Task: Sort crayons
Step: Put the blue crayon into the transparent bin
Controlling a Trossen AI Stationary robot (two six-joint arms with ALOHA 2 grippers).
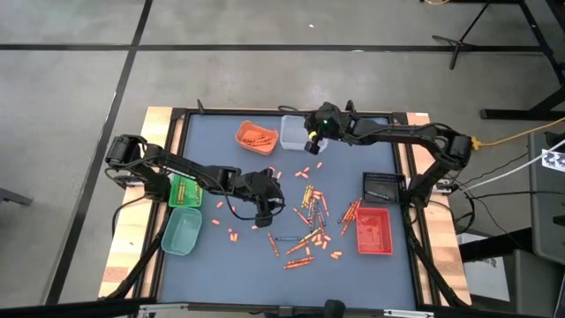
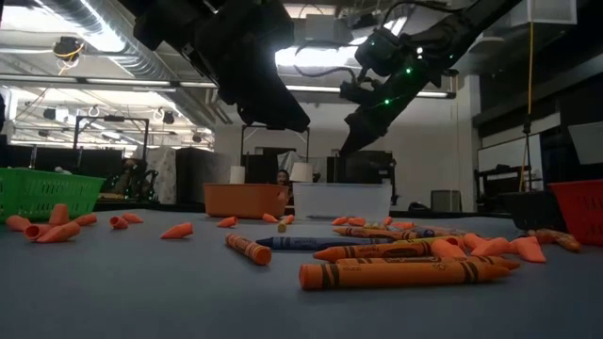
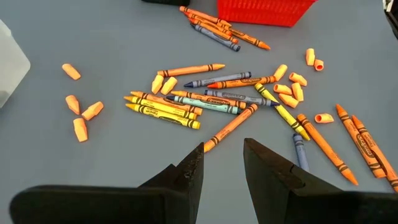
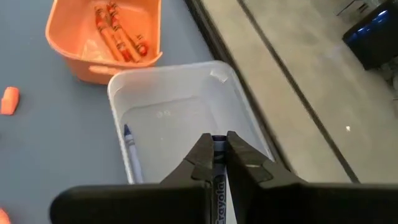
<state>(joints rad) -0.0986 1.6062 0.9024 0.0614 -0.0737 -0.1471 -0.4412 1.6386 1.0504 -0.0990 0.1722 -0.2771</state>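
The right gripper (image 4: 216,155) is hanging over the clear tray (image 4: 186,99) at about twelve o'clock on the bench (image 1: 221,150), and its fingers (image 4: 200,158) are clenching a blue-grey crayon (image 4: 219,186) that is pointing down into the tray. One more blue-grey crayon (image 4: 132,152) is already lying inside, along the tray's wall. Just beside the clear tray, toward eleven o'clock, the orange tray (image 1: 257,135) is holding several orange crayons (image 4: 118,34).

The left gripper (image 3: 222,163) is hovering above the bench near its middle, slightly toward eight o'clock, and its fingers (image 3: 189,171) are standing released with nothing between them. In front of it the loose crayons (image 3: 205,99) are lying scattered in a rough heap, orange, yellow, blue-grey and teal sticks crossing and touching one another, with short orange stubs (image 3: 81,115) lying apart from the heap.

In the high view this loose scatter (image 1: 313,216) is spreading from the centre toward five o'clock. The red tray (image 1: 373,231) is sitting at about four o'clock with a dark tray (image 1: 383,186) just beside it toward three o'clock. The green tray (image 1: 185,191) is sitting at nine o'clock and a teal tray (image 1: 181,231) just beside it toward eight o'clock.

In the low view a long orange crayon (image 2: 400,274) is lying nearest the camera.
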